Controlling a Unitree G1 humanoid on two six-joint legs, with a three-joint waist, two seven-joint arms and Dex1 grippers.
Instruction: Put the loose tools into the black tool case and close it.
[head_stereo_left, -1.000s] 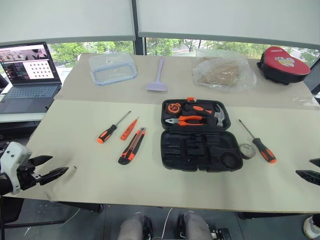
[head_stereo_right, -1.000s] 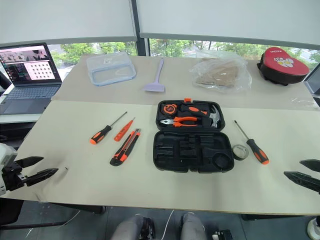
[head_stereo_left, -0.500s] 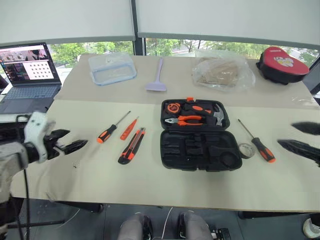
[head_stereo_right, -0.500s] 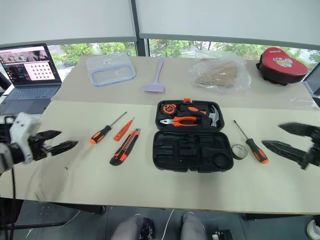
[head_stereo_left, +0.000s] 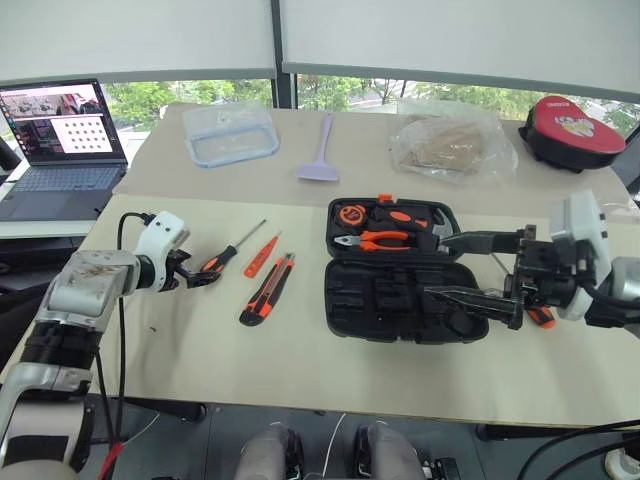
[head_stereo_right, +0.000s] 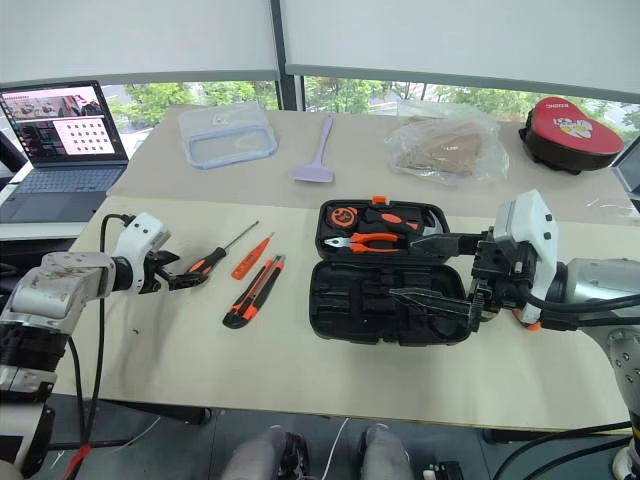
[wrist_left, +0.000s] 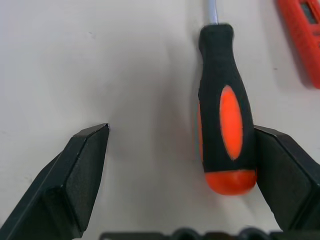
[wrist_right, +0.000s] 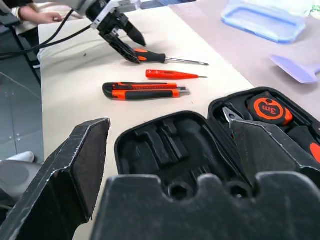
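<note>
My left gripper, jaws spread, straddles the butt of the nearest screwdriver (shaft pointing away along the fingers), left of the open case; right gripper hovers wide over it.

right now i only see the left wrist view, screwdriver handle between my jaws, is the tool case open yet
Observer: Yes, the black tool case lies open, its far half holding pliers, a hammer and a tape measure.
Operator: where's the right arm
Observer: The right gripper hovers over the case's right side, jaws wide open, holding nothing.
Operator: anything loose over there
Observer: A second black-and-orange screwdriver lies on the table right of the case, partly hidden behind that gripper.
</note>
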